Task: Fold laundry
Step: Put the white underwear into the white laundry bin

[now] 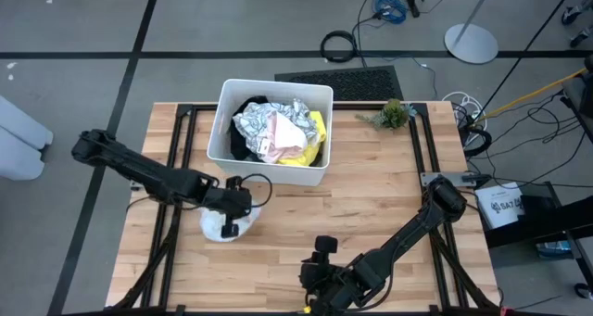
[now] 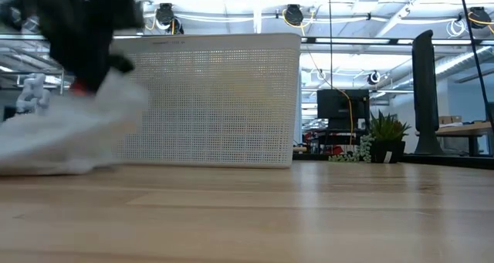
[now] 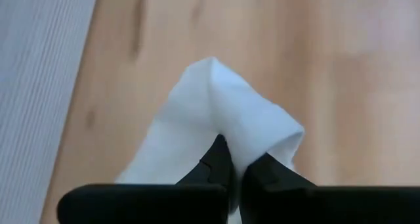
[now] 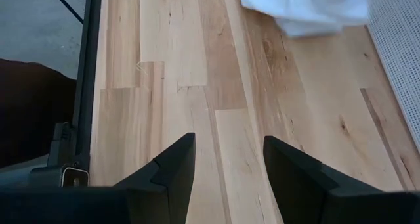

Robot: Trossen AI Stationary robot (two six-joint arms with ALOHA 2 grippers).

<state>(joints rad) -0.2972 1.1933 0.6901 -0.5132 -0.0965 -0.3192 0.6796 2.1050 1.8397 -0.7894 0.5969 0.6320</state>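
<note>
A small white cloth [image 1: 225, 223] lies on the wooden table in front of the white tub [image 1: 227, 121]. The tub holds more laundry: a grey-white patterned piece [image 1: 264, 117], a pale pink one [image 1: 283, 135], yellow [image 1: 315, 140] and black [image 1: 243, 145]. My left gripper [image 3: 239, 161] is over the cloth and shut on it. In the low view the cloth [image 2: 69, 132] rises to the dark gripper [image 2: 81, 39] at the left. Near the front edge my right gripper [image 4: 226, 158] hovers open over bare wood [image 1: 317, 271], with the cloth [image 4: 308, 7] farther ahead of it. My left gripper pinches a raised fold of the white cloth [image 3: 226, 129] between its two fingers [image 3: 216, 161]. It comes slanting down from the table's left side. The cloth rises in a peak at the fingers while its lower part [image 2: 46, 159] rests on the table.
The tub [image 2: 208, 101] stands at the far middle of the table. A small green plant [image 1: 394, 112] sits at the far right corner. Black frame rails [image 1: 176, 158] run along the table's left and right sides. Bare wood [image 1: 371, 205] lies between the tub and my right arm.
</note>
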